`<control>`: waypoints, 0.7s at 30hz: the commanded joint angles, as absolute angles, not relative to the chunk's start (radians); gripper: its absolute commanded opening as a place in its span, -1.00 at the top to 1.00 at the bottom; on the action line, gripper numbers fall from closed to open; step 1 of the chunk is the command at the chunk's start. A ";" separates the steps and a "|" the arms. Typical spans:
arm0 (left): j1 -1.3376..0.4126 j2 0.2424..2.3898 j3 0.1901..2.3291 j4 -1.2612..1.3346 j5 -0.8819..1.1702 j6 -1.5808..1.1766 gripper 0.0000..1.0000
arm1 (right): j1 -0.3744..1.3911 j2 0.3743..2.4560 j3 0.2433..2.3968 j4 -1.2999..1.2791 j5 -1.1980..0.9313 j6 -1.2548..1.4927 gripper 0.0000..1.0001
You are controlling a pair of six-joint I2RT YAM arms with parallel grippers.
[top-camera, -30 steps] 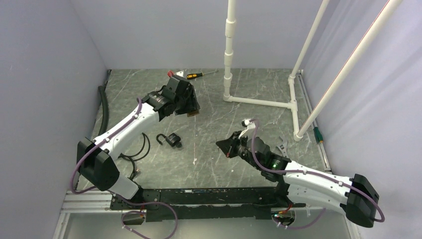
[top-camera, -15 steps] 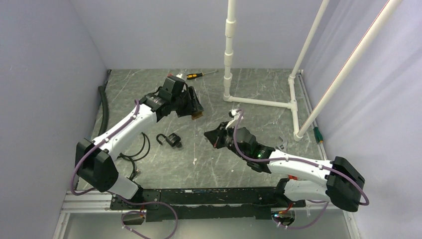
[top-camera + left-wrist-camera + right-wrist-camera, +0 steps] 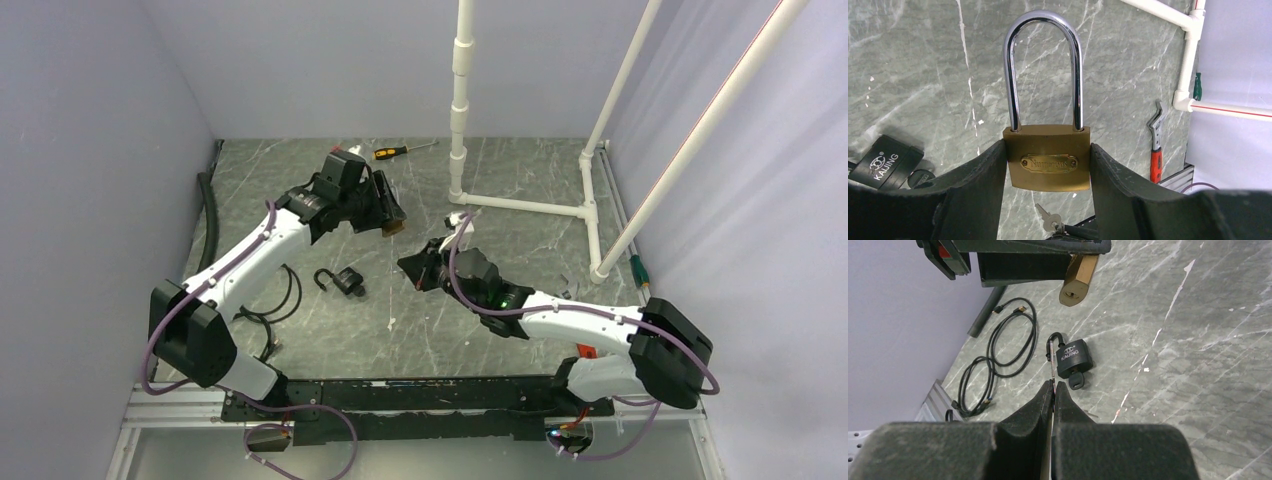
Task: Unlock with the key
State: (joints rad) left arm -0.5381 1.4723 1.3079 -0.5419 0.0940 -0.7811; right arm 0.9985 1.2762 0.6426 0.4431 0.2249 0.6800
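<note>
two padlocks mid-table, an arm on either side

the held padlock (image 3: 1047,157) sits between the left gripper (image 3: 388,222) fingers above the table (image 3: 430,340), behind the second padlock (image 3: 345,281) lying on it. the right gripper (image 3: 410,266), key (image 3: 1047,218) at its tip, is just right of that one. cable (image 3: 285,300) lies left, screwdriver (image 3: 400,151) at the far edge, pipe frame (image 3: 520,205) far right, wrench (image 3: 1156,145) near its foot.

Our right gripper (image 3: 1053,390) presses its fingers together on a thin key (image 3: 1051,374), seen edge-on. Beyond it a black padlock (image 3: 1074,358) lies on the marble table (image 3: 1198,340). A brass padlock (image 3: 1079,277) hangs above, and a coiled cable (image 3: 998,355) lies to the left.
</note>
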 commanded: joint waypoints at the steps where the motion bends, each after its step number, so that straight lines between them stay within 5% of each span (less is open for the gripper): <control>1: -0.524 1.416 1.321 -0.447 0.138 -0.802 1.00 | 1.003 1.293 0.700 0.514 0.221 0.660 1.00; 21: -0.517 1.428 1.288 -0.385 0.238 -0.816 1.00 | 0.999 1.335 0.758 0.443 0.317 0.614 1.00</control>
State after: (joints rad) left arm -0.5194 1.4723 1.2774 -0.4862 0.1982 -0.8013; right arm 0.9985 1.3277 0.7082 0.4465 0.2798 0.6334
